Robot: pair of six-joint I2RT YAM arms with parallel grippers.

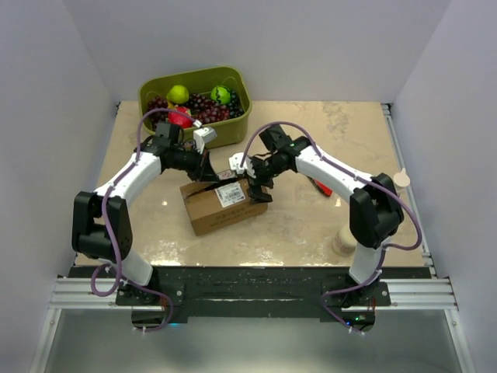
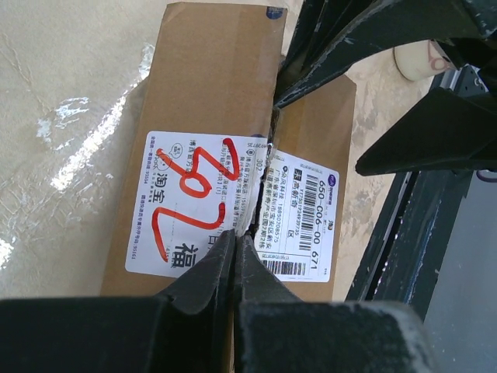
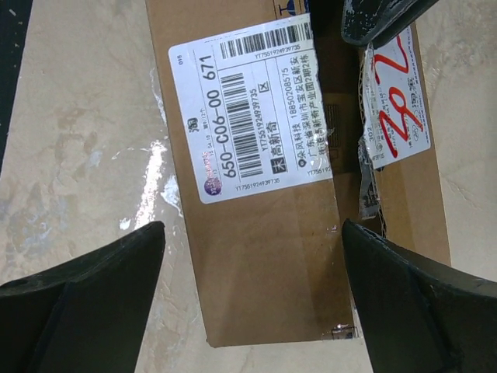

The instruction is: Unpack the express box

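So far, your express box [image 1: 224, 203] sits midway on the surface [image 1: 326, 225], its label [image 2: 194, 202] split along the top seam, flaps down, nothing out. Your left hand [image 2: 233, 242], pinched closed, noses that seam; your right hand [image 3: 252, 227] spreads open over one flap.

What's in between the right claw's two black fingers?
The brown cardboard top of the express box, the half carrying the barcode label, lies between the open right claw's fingers. The right wrist view shows it.

Top external: high above the near edge, overlooking the whole table [image 1: 311, 225]. Both wrist views face down, close, sharing the express box [image 2: 202, 85].
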